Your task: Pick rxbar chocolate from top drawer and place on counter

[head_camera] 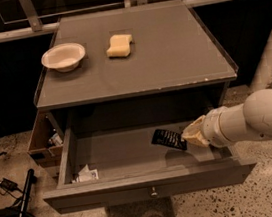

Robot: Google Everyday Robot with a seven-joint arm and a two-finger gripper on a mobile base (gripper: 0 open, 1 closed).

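The top drawer is pulled open below the counter. The rxbar chocolate, a flat black bar, sits tilted over the right half of the drawer bottom, with a shadow under it. My gripper reaches in from the right on the white arm and is opening at the bar's right end. The bar is inside the drawer, below counter level.
A white bowl and a yellowish sponge sit on the counter's back left. A crumpled white paper scrap lies in the drawer's front left corner. A brown cardboard box stands left of the cabinet. Cables lie on the floor at left.
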